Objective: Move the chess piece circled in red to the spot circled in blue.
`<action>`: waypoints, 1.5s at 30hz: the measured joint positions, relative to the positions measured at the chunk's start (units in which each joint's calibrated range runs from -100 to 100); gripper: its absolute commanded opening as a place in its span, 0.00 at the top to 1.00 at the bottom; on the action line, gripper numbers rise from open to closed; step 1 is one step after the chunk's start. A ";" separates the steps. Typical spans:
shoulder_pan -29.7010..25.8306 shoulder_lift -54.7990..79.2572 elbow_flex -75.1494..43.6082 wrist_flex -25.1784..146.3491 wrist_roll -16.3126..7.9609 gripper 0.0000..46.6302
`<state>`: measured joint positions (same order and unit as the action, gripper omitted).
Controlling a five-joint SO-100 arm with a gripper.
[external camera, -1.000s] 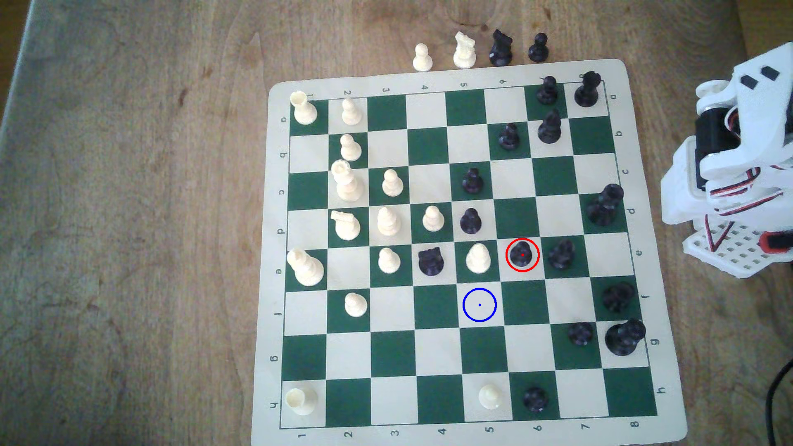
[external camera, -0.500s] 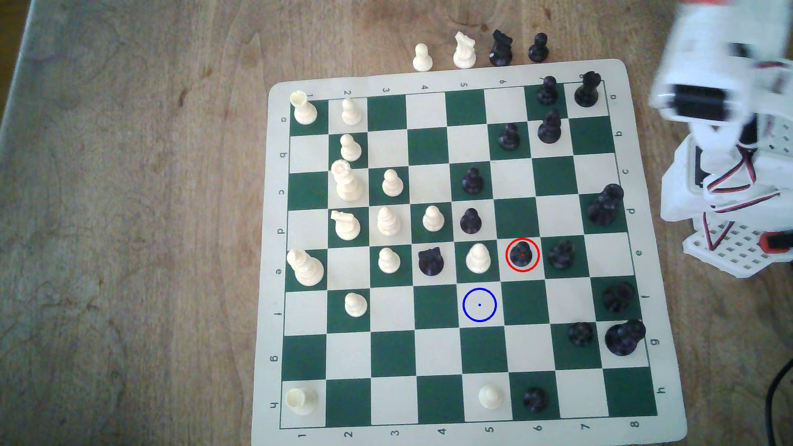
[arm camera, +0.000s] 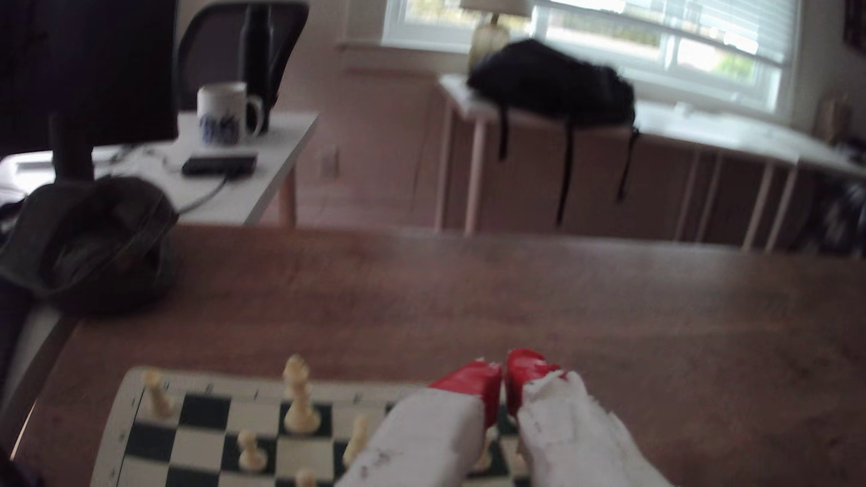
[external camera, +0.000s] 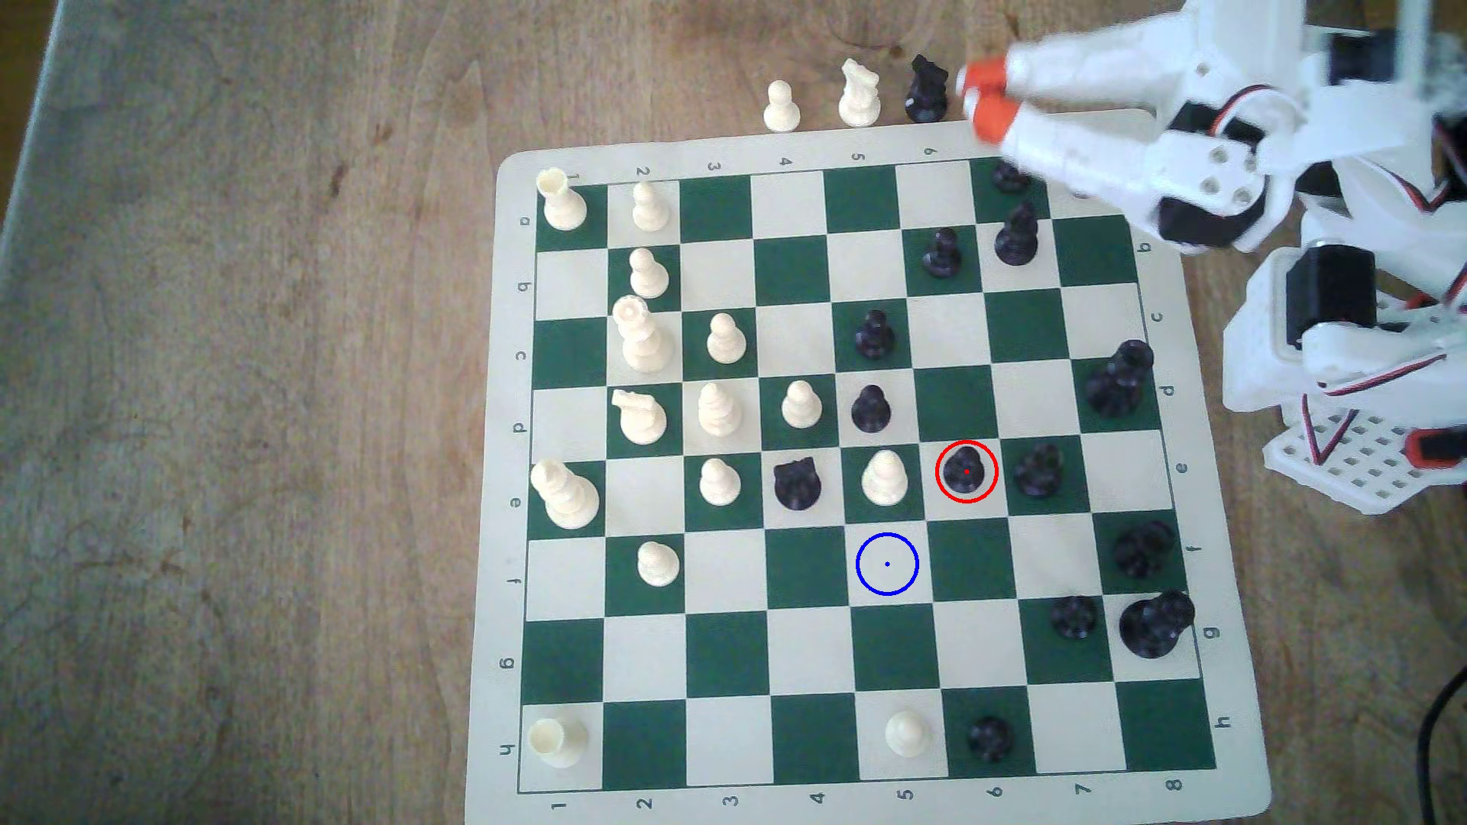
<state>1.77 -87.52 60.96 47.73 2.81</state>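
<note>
The black pawn (external camera: 965, 471) stands inside the red ring on a cream square of the chessboard (external camera: 1222, 492). One square diagonally toward the exterior view's lower left lies the blue-ringed cream spot (external camera: 887, 564), with nothing on it. My gripper (external camera: 975, 97) hangs over the board's far right corner, well away from the pawn, its orange-tipped fingers pressed together and holding nothing. In the wrist view the gripper (arm camera: 503, 374) shows its red tips closed above the board.
A white pawn (external camera: 883, 478) stands beside the ringed pawn, another black piece (external camera: 1038, 470) on its other side. Captured pieces (external camera: 859, 95) line the table beyond the board. The arm's base (external camera: 1349, 381) sits at the exterior view's right.
The arm has unfolded from its rest at the exterior view's right and swung out over the board's far right corner. No piece has moved.
</note>
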 measured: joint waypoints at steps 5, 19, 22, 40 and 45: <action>-3.54 8.38 -8.13 16.49 -4.88 0.95; -12.54 27.31 -8.86 24.62 -13.48 0.80; -13.72 32.01 -10.94 26.29 -13.43 0.71; -13.20 56.64 -18.89 23.51 -11.97 0.64; -12.68 60.66 -19.79 22.79 -11.87 0.64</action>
<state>-10.91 -26.85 41.17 70.52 -9.06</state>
